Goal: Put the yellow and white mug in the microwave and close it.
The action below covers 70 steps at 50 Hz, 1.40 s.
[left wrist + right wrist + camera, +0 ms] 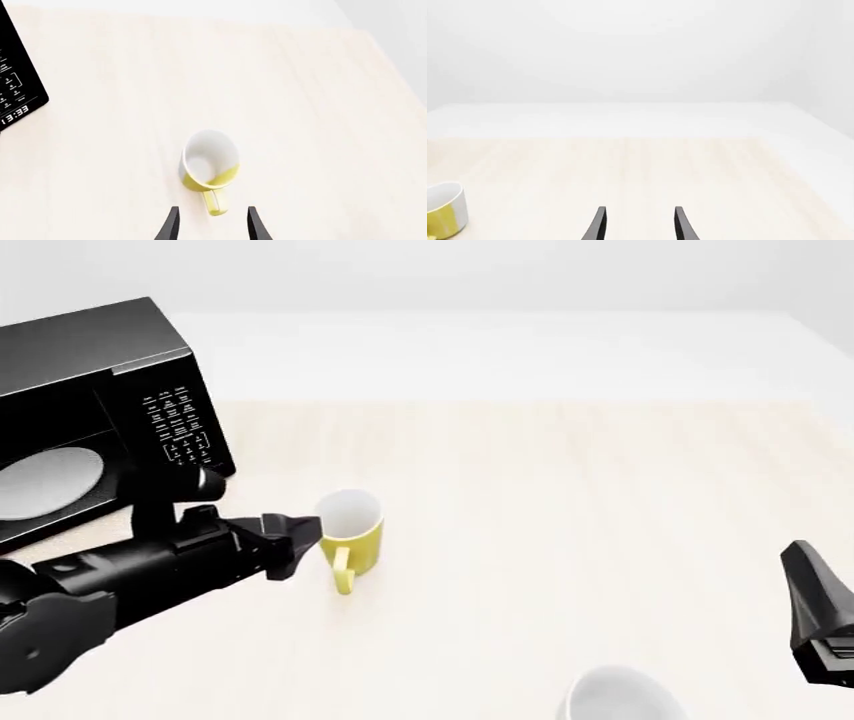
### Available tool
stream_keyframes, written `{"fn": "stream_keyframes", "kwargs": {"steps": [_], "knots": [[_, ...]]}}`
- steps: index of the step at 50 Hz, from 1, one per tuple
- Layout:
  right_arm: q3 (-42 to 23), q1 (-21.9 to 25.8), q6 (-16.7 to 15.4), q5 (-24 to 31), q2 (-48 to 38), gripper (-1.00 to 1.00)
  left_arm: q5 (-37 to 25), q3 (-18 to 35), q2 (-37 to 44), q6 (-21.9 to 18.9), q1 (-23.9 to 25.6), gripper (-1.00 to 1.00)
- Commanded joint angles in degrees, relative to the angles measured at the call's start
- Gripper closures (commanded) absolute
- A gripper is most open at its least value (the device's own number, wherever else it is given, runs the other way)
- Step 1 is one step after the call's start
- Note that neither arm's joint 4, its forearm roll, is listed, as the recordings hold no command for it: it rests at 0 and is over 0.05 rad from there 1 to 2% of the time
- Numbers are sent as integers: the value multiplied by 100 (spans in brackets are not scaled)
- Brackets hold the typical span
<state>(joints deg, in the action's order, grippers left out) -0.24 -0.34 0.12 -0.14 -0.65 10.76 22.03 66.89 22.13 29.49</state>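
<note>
The yellow and white mug (354, 533) stands upright on the pale wood table, its handle (343, 571) turned toward the near side. My left gripper (302, 539) is open just left of it, not touching. In the left wrist view the mug (210, 162) sits ahead of the open left gripper (213, 216), and its handle (215, 201) reaches nearly to the gap between the fingertips. The black microwave (134, 370) stands at the far left with its white plate (47, 485) showing inside. My right gripper (803, 568) hangs open at the right edge, holding nothing.
A plain white cup (618, 696) sits at the table's near edge, right of centre. The microwave's button panel (13, 85) shows at the side of the left wrist view. The right wrist view catches the mug (444, 212) at its edge, ahead of the open right gripper (640, 216).
</note>
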Motion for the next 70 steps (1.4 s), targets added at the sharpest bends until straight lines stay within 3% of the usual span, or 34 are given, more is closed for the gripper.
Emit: {"fn": "stream_keyframes", "kwargs": {"steps": [1, 70], "knots": [[0, 2, -2, 0, 0, -100, 318, 34, 446, 64, 33, -100], [0, -4, -3, -3, -8, -100, 1634, 146, 2781, 847, 350, -100]]}}
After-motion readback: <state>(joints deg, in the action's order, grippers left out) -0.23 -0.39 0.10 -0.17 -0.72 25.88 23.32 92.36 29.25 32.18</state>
